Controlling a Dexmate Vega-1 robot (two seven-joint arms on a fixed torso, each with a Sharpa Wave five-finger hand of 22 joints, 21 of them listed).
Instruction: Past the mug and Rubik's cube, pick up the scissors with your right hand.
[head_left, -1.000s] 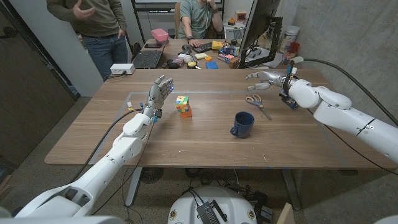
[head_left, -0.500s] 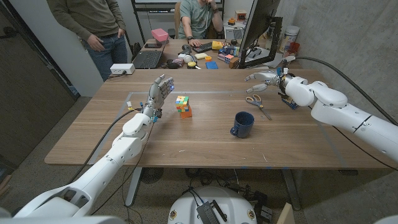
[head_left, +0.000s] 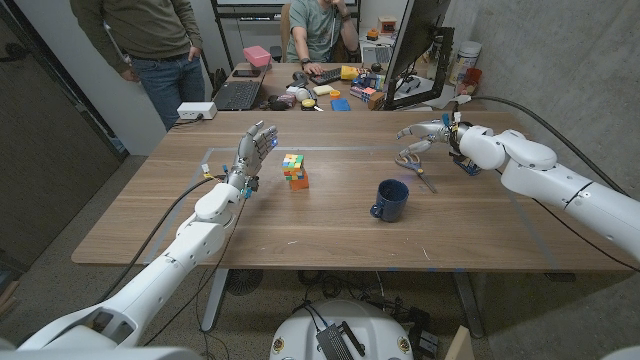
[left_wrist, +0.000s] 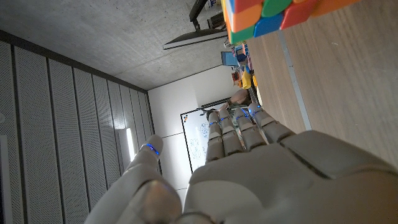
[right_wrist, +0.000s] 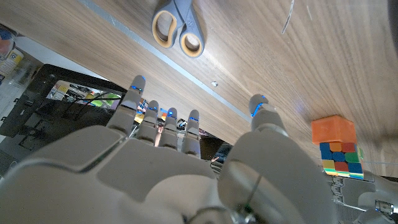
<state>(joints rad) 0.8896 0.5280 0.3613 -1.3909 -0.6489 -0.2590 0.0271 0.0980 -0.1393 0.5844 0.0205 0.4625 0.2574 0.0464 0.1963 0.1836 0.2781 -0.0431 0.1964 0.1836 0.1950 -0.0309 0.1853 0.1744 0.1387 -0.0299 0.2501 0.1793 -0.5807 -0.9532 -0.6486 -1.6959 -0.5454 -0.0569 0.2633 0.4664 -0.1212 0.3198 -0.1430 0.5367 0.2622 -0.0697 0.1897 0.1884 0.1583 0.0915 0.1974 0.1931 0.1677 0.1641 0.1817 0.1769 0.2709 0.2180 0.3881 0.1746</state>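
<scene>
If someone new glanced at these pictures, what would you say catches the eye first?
Probably the bright Rubik's cube standing mid-table beside the raised, open left hand. Next, the dark blue mug nearer the front edge. Then the right hand, fingers spread, hovering over the grey scissors at the far side.

Scissors (head_left: 416, 167) behind the mug (head_left: 391, 200), Rubik's cube (head_left: 294, 170) to their left on the table (head_left: 300, 230)

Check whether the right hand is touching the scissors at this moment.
Apart. The right wrist view shows bare wood between the fingertips of the right hand and the scissors handles.
</scene>
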